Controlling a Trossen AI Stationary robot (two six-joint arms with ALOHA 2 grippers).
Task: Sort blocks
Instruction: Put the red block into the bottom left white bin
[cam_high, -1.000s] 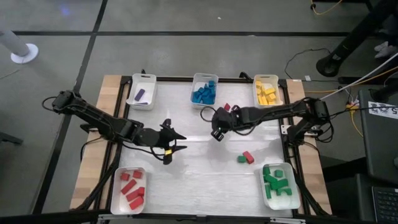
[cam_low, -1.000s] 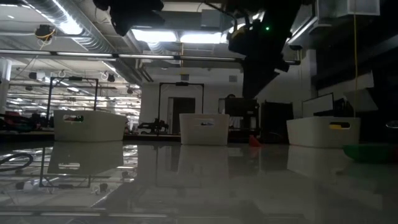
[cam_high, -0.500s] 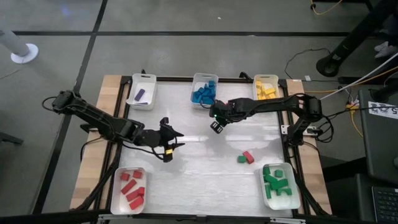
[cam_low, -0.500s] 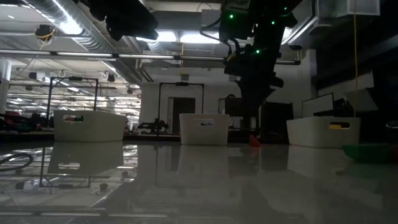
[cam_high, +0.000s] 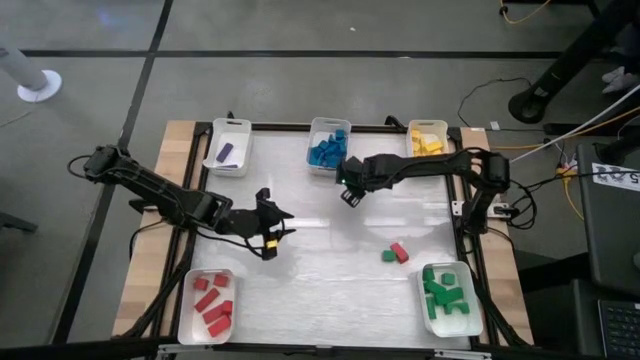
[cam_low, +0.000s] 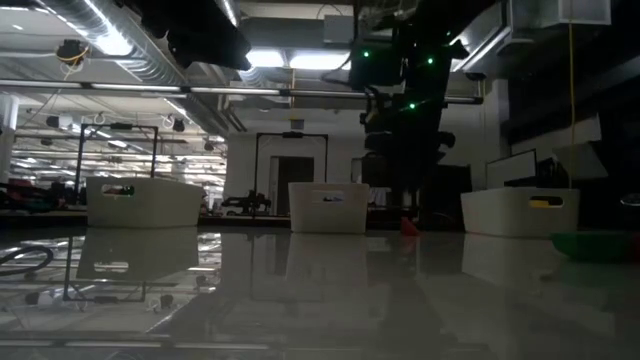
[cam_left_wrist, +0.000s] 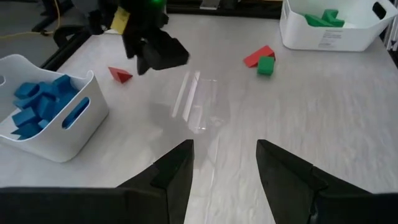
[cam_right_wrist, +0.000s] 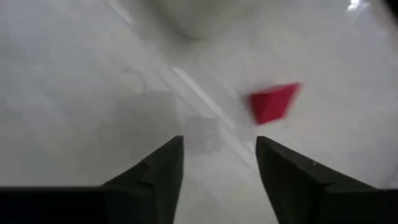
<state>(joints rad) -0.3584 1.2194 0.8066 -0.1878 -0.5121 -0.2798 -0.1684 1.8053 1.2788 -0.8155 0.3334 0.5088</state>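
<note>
White trays: five on the table. Far row, left to right: purple tray (cam_high: 229, 146), blue tray (cam_high: 329, 146), yellow tray (cam_high: 430, 146). Near row: red tray (cam_high: 207, 305) at left, green tray (cam_high: 449, 300) at right.
Tray contents: one purple block (cam_high: 225, 153); a heap of blue blocks (cam_high: 327, 152), count not readable; a heap of yellow blocks (cam_high: 428, 150); about six red blocks (cam_high: 212, 303); several green blocks (cam_high: 443, 290).
Loose blocks: three on the bare table (cam_high: 330, 290). One red wedge (cam_high: 364, 171) lies just right of the blue tray. One red bar (cam_high: 400, 251) and one green cube (cam_high: 388, 256) touch each other, near and right of centre.
Right gripper (cam_high: 347, 190): over the table just near the blue tray, close to the red wedge; fingers apart, nothing between them in its wrist view.
Left gripper (cam_high: 281, 226): left of centre over bare table; fingers parted, empty.
Obstructions: right gripper hangs close to the red wedge.
Change: right gripper has moved down and toward the far side over the last second, and its fingers have spread; left arm barely shifted; loose blocks unmoved.
</note>
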